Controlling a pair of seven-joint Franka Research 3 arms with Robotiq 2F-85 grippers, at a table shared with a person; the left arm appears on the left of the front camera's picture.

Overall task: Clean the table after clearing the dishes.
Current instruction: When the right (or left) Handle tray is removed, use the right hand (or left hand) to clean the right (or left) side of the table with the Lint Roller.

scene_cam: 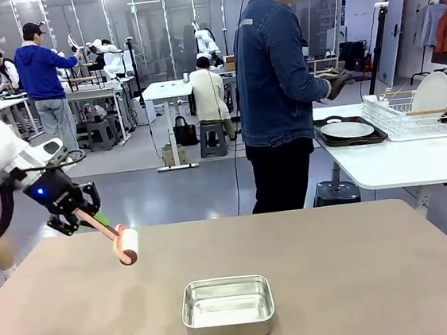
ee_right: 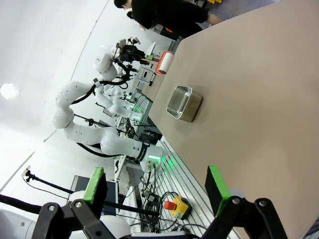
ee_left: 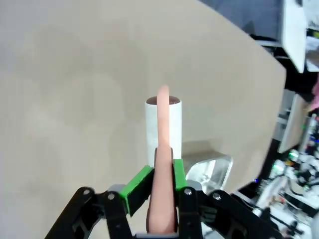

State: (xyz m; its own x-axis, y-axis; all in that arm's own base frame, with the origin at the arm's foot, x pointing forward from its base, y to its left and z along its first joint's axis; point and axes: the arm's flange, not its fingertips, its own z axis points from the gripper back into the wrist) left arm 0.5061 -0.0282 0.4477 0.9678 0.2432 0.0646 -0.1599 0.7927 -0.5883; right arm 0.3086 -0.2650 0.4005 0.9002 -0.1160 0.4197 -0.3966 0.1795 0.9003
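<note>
Brown surface (scene_cam: 362,273) in a shared lab, bare except for a steel pan (scene_cam: 227,307) near its front edge; the dishes (scene_cam: 348,130) rest on a white side table beside the person (scene_cam: 275,90). Left gripper (scene_cam: 80,214) is clamped on the pink handle of a white roller (scene_cam: 128,245), held just above the surface's left part. Right gripper (ee_right: 157,191) stands wide open, empty. Clearing appears done; the cleaning step is in hand. Next move: lower the roller to contact and sweep it across.
</note>
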